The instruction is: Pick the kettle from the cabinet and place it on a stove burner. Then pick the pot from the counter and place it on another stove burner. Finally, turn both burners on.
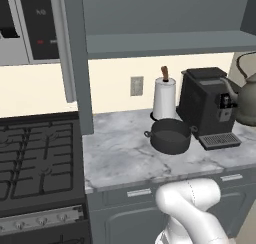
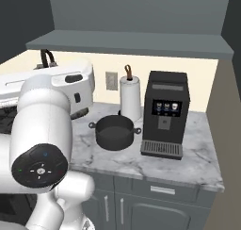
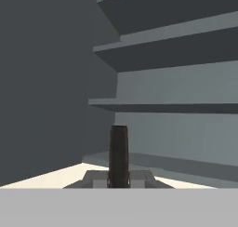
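- Gripper (image 3: 119, 168): grey fingers closed on the kettle's dark handle, the rounded post between them.
- Cabinet (image 3: 176, 84): matte blue-grey, flat stepped shelves straight ahead of the jaws.
- Kettle (image 1: 247, 95): squat grey-olive metal, thin arched handle, curved spout; at the left base view's right edge beside the coffee machine (image 1: 206, 105), a boxy black one.
- Pot (image 1: 170, 135): round, low, charcoal, loop handles; on the veined marble counter (image 1: 117, 153).
- Stove burners (image 1: 35, 158): black cast-iron grate.
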Tool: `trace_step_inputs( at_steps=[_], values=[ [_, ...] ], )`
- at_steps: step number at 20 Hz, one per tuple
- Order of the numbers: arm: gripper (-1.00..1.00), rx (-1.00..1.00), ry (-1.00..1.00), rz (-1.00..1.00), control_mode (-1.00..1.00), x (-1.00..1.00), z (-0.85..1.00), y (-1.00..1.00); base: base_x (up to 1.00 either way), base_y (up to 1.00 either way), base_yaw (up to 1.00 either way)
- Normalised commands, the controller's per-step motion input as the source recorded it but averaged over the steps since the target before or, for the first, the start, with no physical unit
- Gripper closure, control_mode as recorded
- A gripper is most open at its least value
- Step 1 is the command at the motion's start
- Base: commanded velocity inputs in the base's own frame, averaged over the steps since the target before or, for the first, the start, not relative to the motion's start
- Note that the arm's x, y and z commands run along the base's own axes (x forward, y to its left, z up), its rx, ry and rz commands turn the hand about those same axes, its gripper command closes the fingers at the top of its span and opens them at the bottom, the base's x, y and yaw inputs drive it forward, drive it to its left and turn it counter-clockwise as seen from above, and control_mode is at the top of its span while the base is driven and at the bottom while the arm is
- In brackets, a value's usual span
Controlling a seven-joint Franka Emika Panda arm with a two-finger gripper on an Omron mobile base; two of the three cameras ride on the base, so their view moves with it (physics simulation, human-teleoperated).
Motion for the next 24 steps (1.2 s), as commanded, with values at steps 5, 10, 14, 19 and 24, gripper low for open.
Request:
trace_step_inputs(
  at_steps=[5,10,14,19,24],
  values=[
    [1.0,0.0,0.0,0.0,1.0,0.0,0.0,0.0,-0.73,0.03,0.0],
    [1.0,0.0,0.0,0.0,1.0,0.0,0.0,0.0,-0.69,0.26,-0.01],
    [1.0,0.0,0.0,0.0,1.0,0.0,0.0,0.0,-0.63,0.4,-0.03],
    [1.0,0.0,0.0,0.0,1.0,0.0,0.0,0.0,-0.56,0.47,-0.03],
    [1.0,0.0,0.0,0.0,1.0,0.0,0.0,0.0,-0.53,0.57,-0.05]
  ],
)
